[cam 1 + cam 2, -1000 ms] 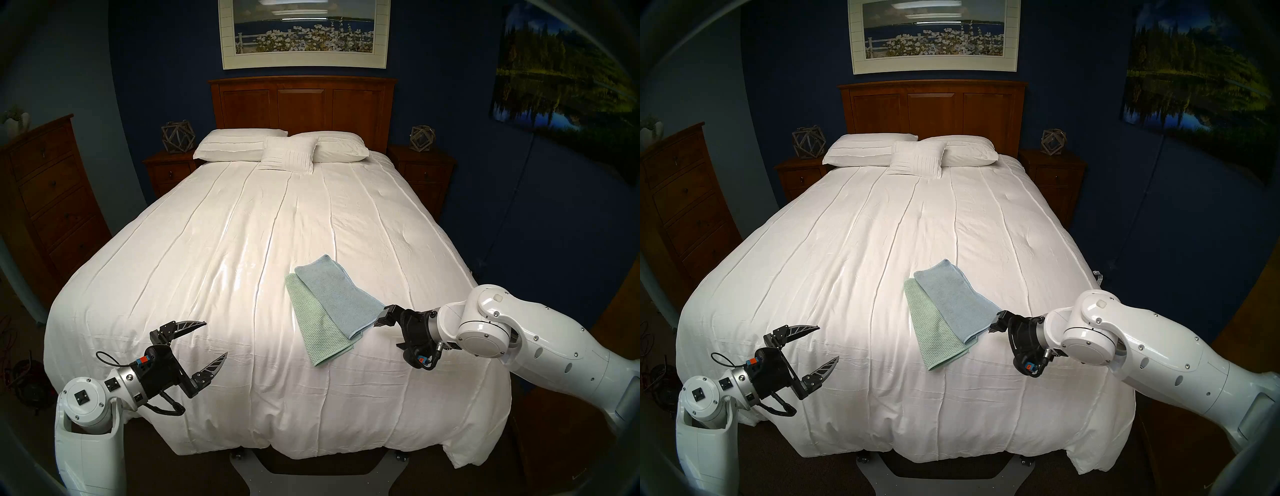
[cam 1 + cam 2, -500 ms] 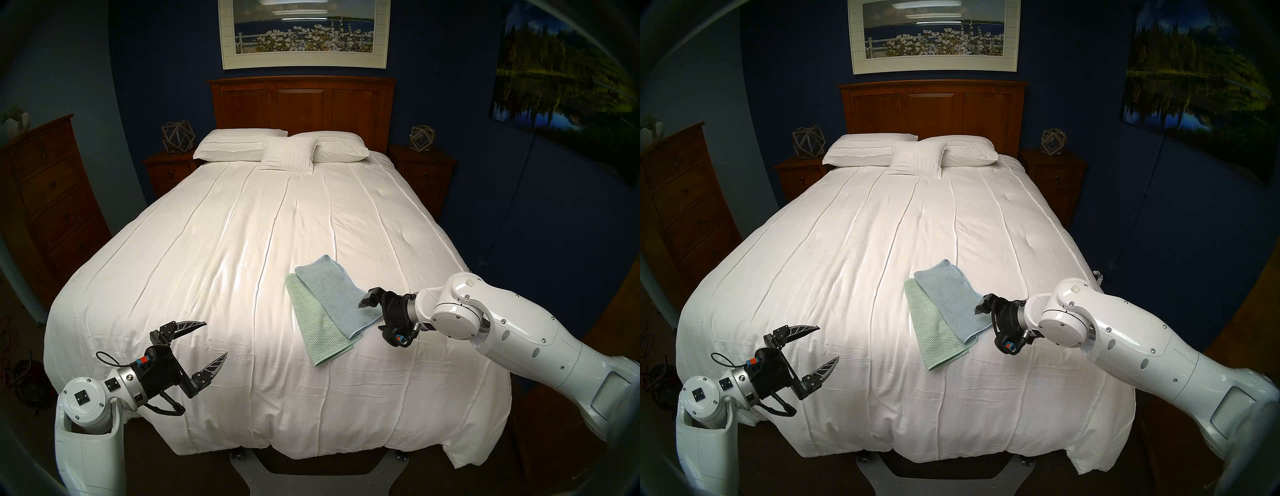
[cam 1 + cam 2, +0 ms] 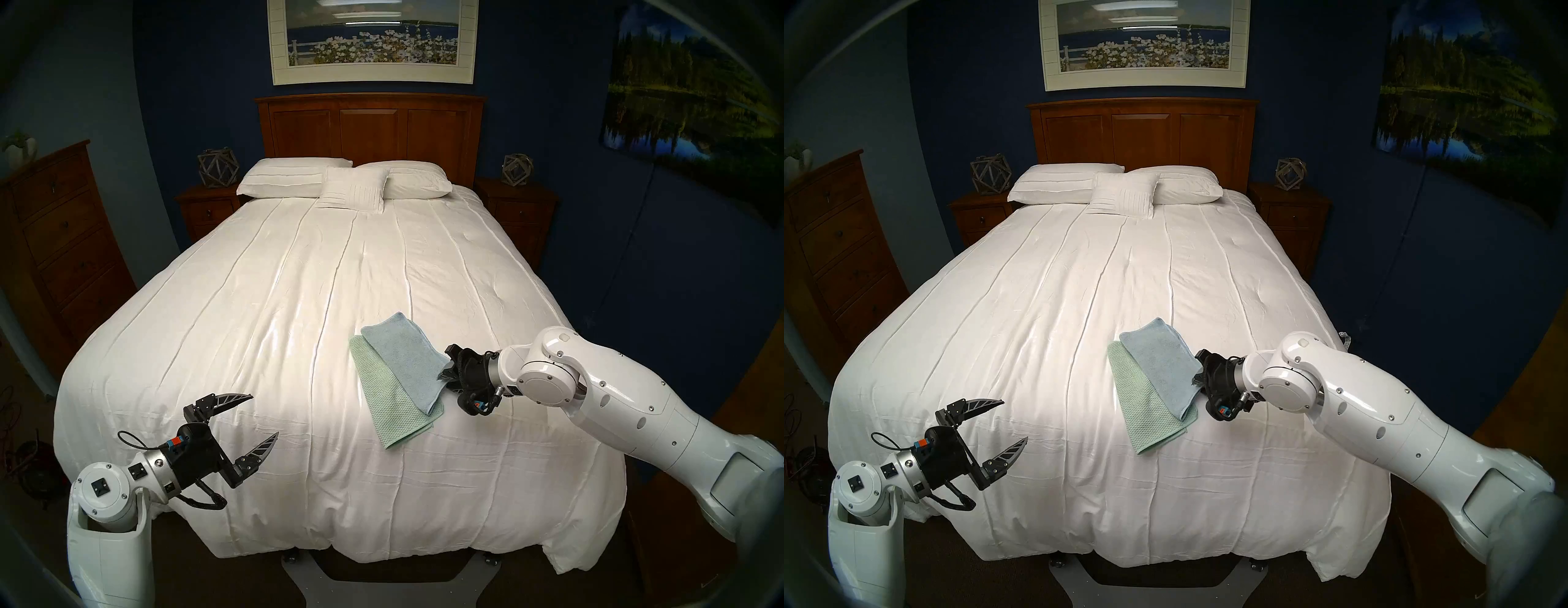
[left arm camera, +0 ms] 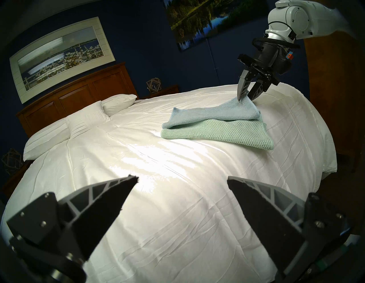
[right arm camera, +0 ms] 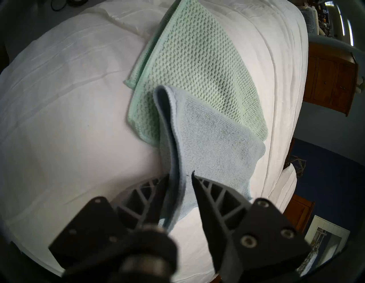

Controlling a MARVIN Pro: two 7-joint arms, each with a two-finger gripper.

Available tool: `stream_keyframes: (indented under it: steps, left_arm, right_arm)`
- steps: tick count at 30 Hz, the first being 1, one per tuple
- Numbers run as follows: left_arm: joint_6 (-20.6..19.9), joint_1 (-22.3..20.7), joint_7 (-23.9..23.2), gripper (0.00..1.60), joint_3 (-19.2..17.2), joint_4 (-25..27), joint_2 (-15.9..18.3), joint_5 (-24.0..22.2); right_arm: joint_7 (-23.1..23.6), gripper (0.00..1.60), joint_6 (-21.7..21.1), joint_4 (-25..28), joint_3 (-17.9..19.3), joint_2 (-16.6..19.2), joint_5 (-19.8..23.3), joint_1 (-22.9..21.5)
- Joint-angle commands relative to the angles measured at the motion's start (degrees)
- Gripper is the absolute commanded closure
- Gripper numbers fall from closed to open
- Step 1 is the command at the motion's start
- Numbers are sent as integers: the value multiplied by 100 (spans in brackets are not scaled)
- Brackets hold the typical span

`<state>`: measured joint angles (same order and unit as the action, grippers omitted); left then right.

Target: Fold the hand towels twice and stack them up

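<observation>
Two folded hand towels lie overlapping on the white bedspread (image 3: 275,305), right of centre. The light blue towel (image 3: 399,356) (image 3: 1155,363) (image 4: 213,113) rests partly on top of the mint green waffle towel (image 3: 392,409) (image 3: 1146,414) (image 4: 217,134) (image 5: 197,59). My right gripper (image 3: 441,375) (image 3: 1194,380) (image 4: 244,97) (image 5: 180,174) is closing on the right edge of the blue towel (image 5: 217,138), which tents up slightly between the fingers. My left gripper (image 3: 265,415) (image 3: 1015,419) (image 4: 181,178) hovers open and empty over the bed's front left.
Three white pillows (image 3: 339,182) lie by the wooden headboard (image 3: 369,127). A nightstand (image 3: 208,212) stands on each side of the bed. A tall dresser (image 3: 55,237) is at the far left. The bed's right edge drops off just behind my right arm.
My right gripper moved left from beside the towels onto the blue towel's right edge and began closing on it, bunching the cloth. The left arm has not moved.
</observation>
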<state>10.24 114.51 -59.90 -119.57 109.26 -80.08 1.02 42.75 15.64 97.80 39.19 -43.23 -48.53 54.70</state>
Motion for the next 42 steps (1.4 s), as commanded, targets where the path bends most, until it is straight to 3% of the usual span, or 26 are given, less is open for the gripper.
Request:
stream_keyframes:
  steps: [1, 4, 5, 6, 8, 9, 12, 18, 20, 22, 27, 29, 31, 32, 39, 42]
  left_arm:
    - [2, -3, -6, 0, -3, 82, -4, -23]
    - [2, -4, -7, 0, -3, 81, -4, -22]
    - [3, -4, -7, 0, -3, 81, -4, -22]
    - [3, -4, -7, 0, -3, 81, -4, -22]
    - [3, -5, -7, 0, -3, 79, -4, -22]
    - [6, -7, -7, 0, -2, 75, -3, -21]
    - [7, -9, -6, 0, -1, 71, -2, -20]
    - [9, -12, -6, 0, -1, 67, -1, -18]
    - [9, -13, -6, 0, 0, 66, -1, -17]
    - [9, -13, -6, 0, 0, 66, -1, -17]
    - [8, -10, -6, 0, -1, 70, -2, -18]
    - [5, -7, -7, 0, -3, 76, -4, -20]
    - [3, -5, -7, 0, -3, 80, -5, -21]
    - [6, -8, -7, 0, -2, 75, -4, -20]
    - [11, -18, -4, 0, 2, 53, 2, -12]
    - [11, -20, -3, 0, 3, 48, 2, -10]
  right_arm:
    - [69, 84, 19, 148, 38, 143, 62, 23]
    - [107, 91, 29, 275, 64, 323, 85, 99]
    - [98, 114, 37, 318, 82, 392, 108, 131]
    - [98, 114, 37, 318, 82, 392, 108, 131]
    - [52, 135, 31, 339, 123, 556, 142, 221]
    - [131, 160, 57, 527, 300, 866, 265, 395]
    - [229, 160, 147, 671, 648, 1019, 397, 686]
    - [375, 160, 230, 1038, 968, 1346, 561, 1115]
    - [357, 160, 238, 1335, 1169, 1645, 716, 1382]
    - [422, 160, 265, 1370, 1244, 1626, 763, 1411]
    - [233, 160, 231, 1802, 1685, 2013, 1022, 1847]
    - [-110, 160, 184, 1860, 1614, 2203, 1040, 1806]
    - [-169, 160, 297, 1567, 1617, 1804, 835, 1604]
    - [-2, 160, 396, 1292, 1542, 1333, 679, 1221]
    - [-161, 160, 342, 1323, 1716, 1183, 668, 946]
    - [-214, 160, 369, 1222, 1660, 950, 600, 727]
